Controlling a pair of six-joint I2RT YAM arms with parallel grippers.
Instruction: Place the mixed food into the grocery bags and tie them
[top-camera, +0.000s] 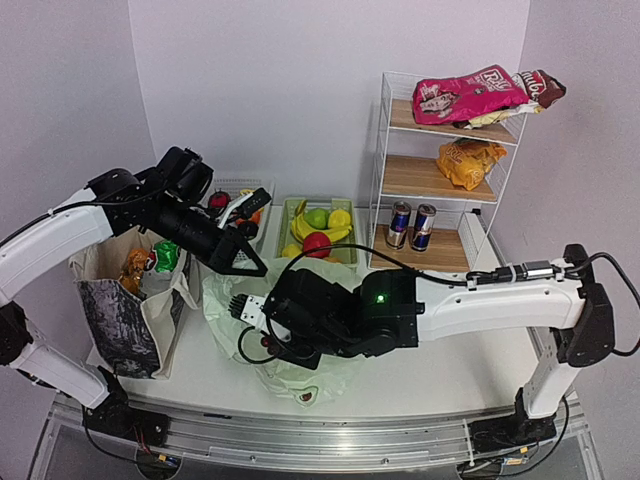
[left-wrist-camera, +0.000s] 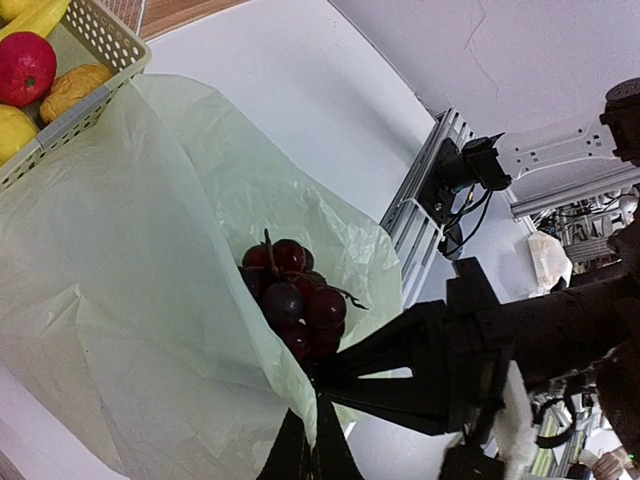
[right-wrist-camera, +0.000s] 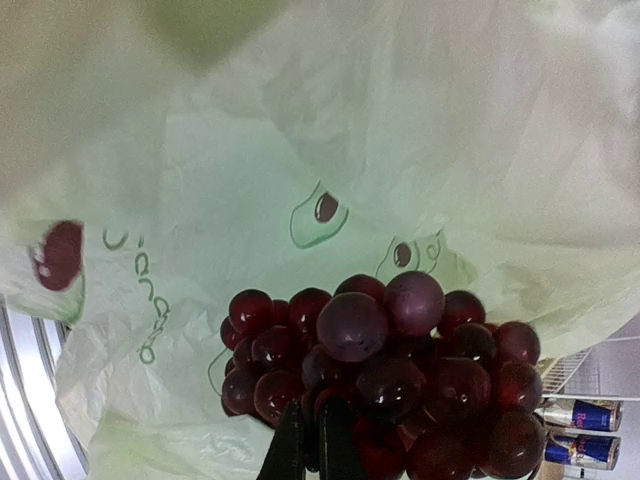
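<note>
The pale-green avocado-print grocery bag (top-camera: 300, 375) lies open at the table's middle. My left gripper (top-camera: 255, 266) is shut on its upper rim (left-wrist-camera: 290, 385), with the fingertips (left-wrist-camera: 322, 445) pinching the plastic and holding the mouth up. My right gripper (top-camera: 243, 300) reaches into the bag and is shut on a bunch of dark grapes (right-wrist-camera: 395, 355), seen just inside the rim (left-wrist-camera: 295, 300). Its fingers (right-wrist-camera: 335, 445) clamp the bunch from above. The beige tote (top-camera: 125, 310) stands at the left with an orange packet (top-camera: 134, 266) and a green can (top-camera: 165, 254) inside.
A green basket (top-camera: 345, 256) behind the bag holds bananas, a red apple and other fruit. A white basket (top-camera: 262, 232) sits to its left. The wire shelf (top-camera: 440, 180) at the right carries two drink cans (top-camera: 412, 226), an orange packet (top-camera: 468, 162) and a pink packet (top-camera: 470, 95).
</note>
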